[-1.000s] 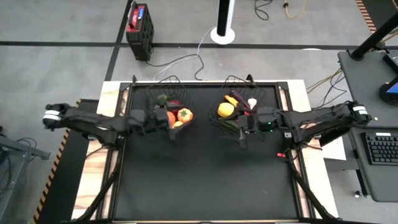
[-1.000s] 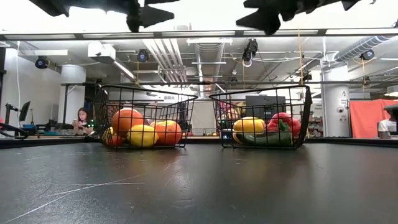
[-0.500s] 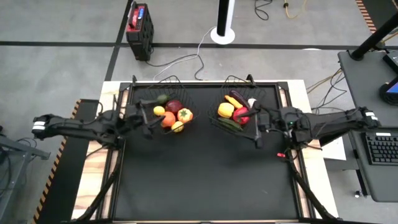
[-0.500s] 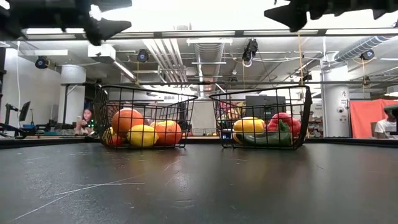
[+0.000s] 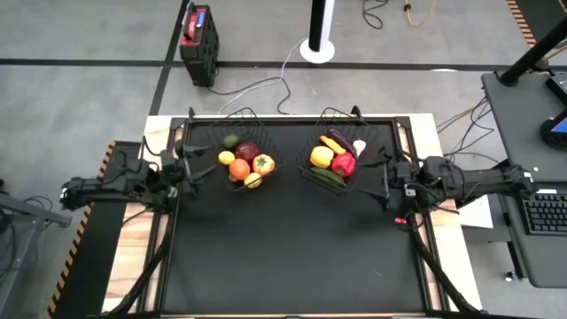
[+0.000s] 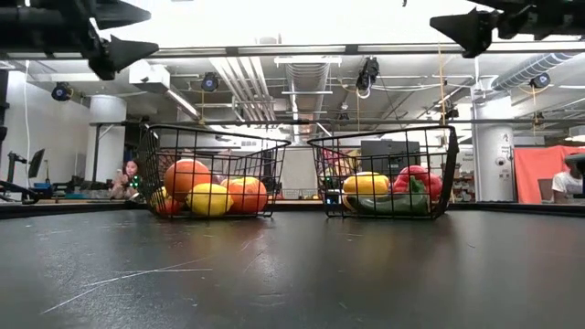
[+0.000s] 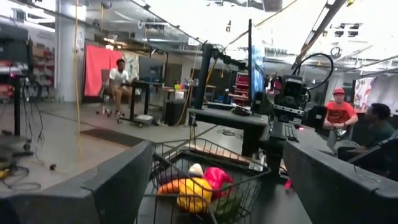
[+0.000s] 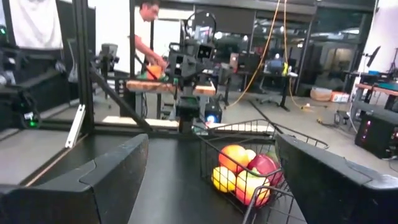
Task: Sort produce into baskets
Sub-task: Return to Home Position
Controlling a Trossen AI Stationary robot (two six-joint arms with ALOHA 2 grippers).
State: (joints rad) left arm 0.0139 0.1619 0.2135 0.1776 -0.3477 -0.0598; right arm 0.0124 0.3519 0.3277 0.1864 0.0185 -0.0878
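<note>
Left gripper [image 5: 200, 163] and right gripper [image 5: 381, 182] hung just outside the baskets [image 5: 237, 115] — jaws spread, empty — the produce [image 5: 263, 163] lying between them, already binned.

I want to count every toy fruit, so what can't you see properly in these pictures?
- Left basket, low view: the front fruits hide whatever lies behind them.
- Right basket, low view: a green piece lies below the yellow piece and red pepper; its kind is unclear.
- Left hand and right hand, low view: their arms are cut off by the top edge.
- Person beyond the table, low view: too small to make out.
</note>
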